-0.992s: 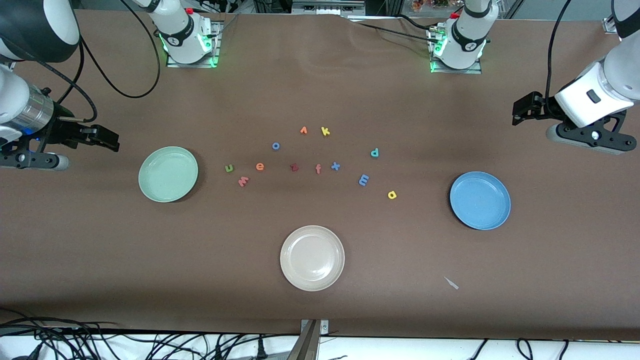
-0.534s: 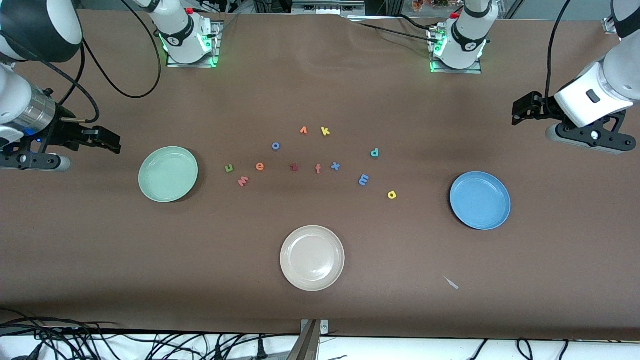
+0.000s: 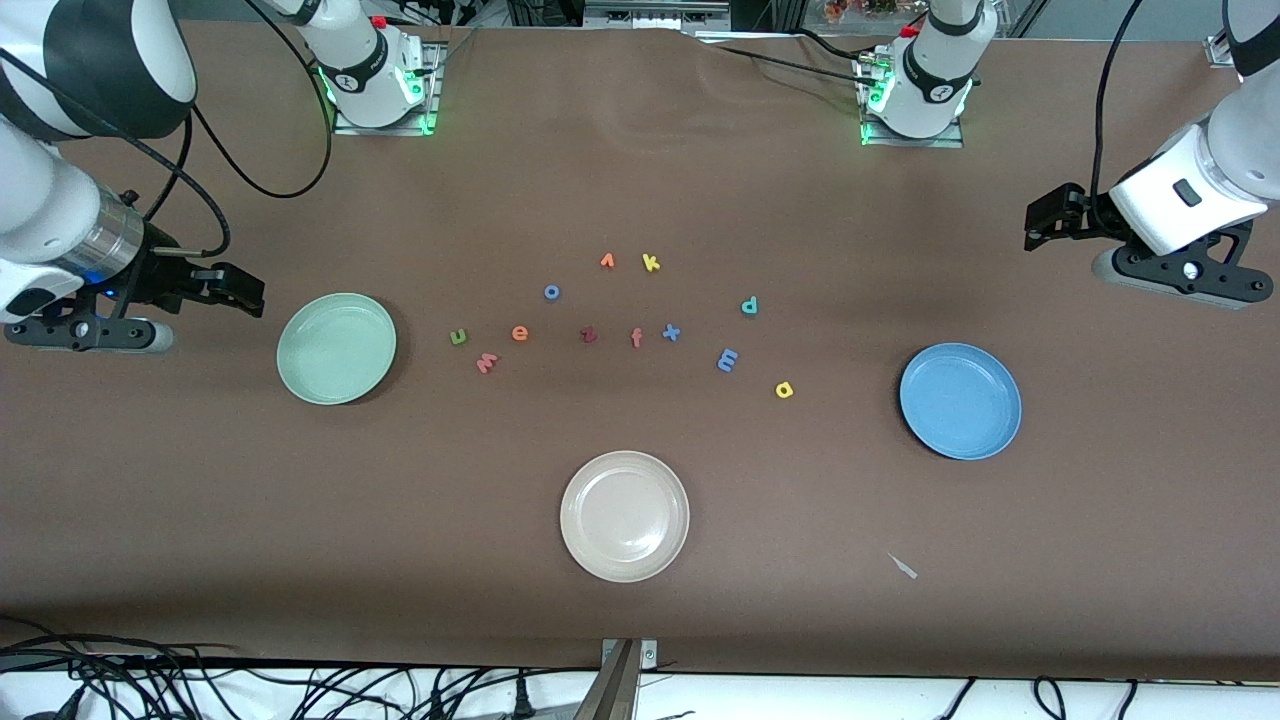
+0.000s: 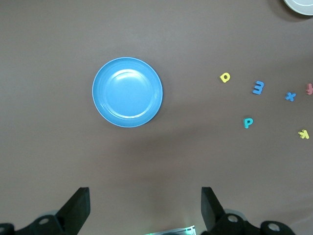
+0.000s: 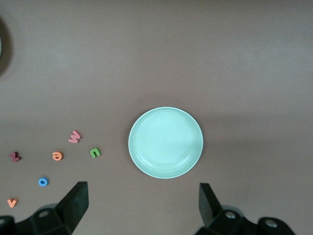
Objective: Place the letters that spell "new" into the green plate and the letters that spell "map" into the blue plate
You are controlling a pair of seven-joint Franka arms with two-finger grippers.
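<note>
Front view gives me both arms parked high at the two ends of the brown surface (image 3: 640, 180), I'd guess so nothing blocks my look at the layout: the right gripper (image 3: 240, 290) hangs over bare surface beside the green plate (image 3: 336, 348), fingers spread wide and empty, and the left gripper (image 3: 1045, 215) hangs over the left arm's end above the blue plate (image 3: 960, 401), fingers just as wide and holding nothing. None of the sorting is done; both plates are bare. Olive n (image 3: 458, 336), orange e (image 3: 520, 333) and pink w (image 3: 486, 362) sit clustered toward the green plate, which suits the right arm; blue m (image 3: 728, 360), yellow a (image 3: 784, 390) and teal p (image 3: 749, 305) lie toward the blue plate, within the left arm's reach. A beige plate (image 3: 624, 515) sits nearest the camera, and spare letters fill the middle. Cables trail along the edge closest to the camera
</note>
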